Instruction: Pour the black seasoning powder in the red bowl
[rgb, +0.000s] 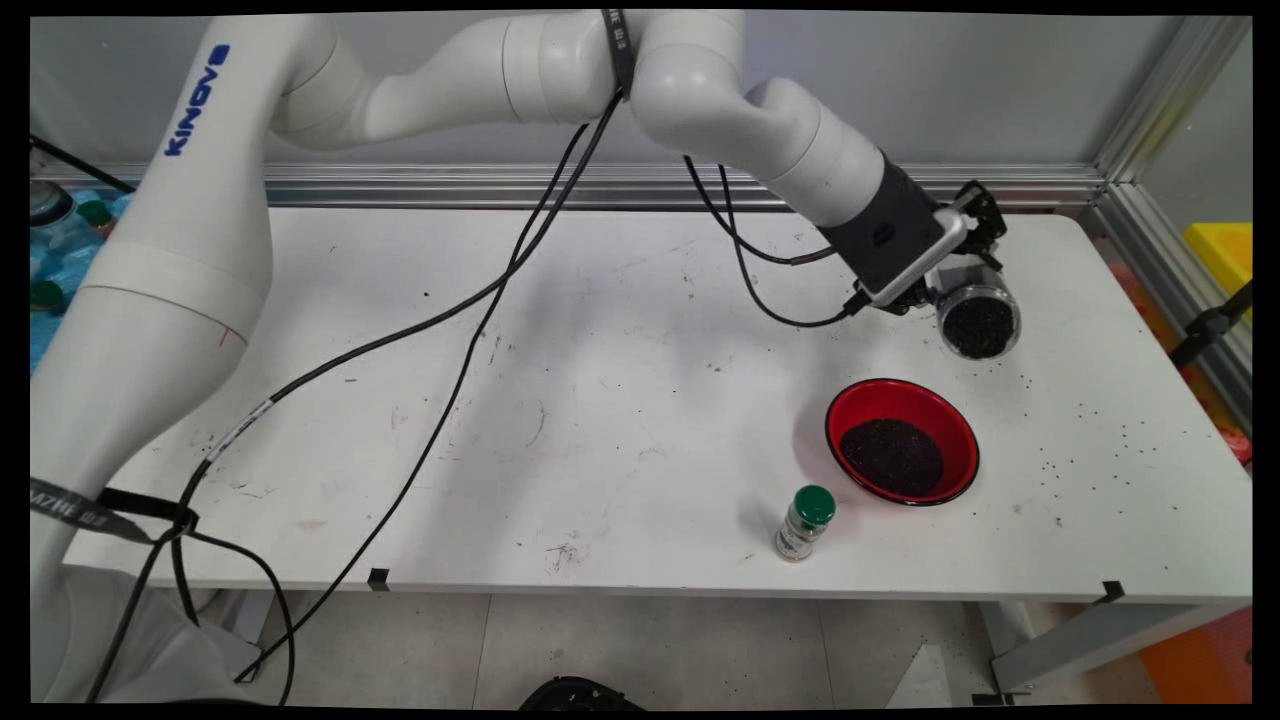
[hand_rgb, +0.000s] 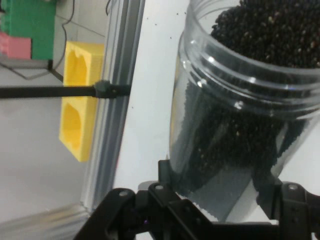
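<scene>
My gripper (rgb: 962, 278) is shut on a clear plastic jar (rgb: 977, 318) full of small black seeds, held tilted with its open mouth facing the camera, above the table's far right. In the hand view the jar (hand_rgb: 240, 130) fills the right side, clamped between the two fingers (hand_rgb: 167, 175). Below and in front of the jar, a red bowl (rgb: 955, 415) sits on the table with a heap of black seeds (rgb: 892, 456) in it. A small spice bottle with a green cap (rgb: 805, 522) stands just left of the bowl's near side.
Scattered black seeds (rgb: 1085, 440) dot the table right of the bowl. Black cables (rgb: 470, 330) hang from the arm across the table's middle. An aluminium frame rail (rgb: 1160, 130) runs along the back and right edges. A yellow block (hand_rgb: 80, 100) lies beyond the table's edge.
</scene>
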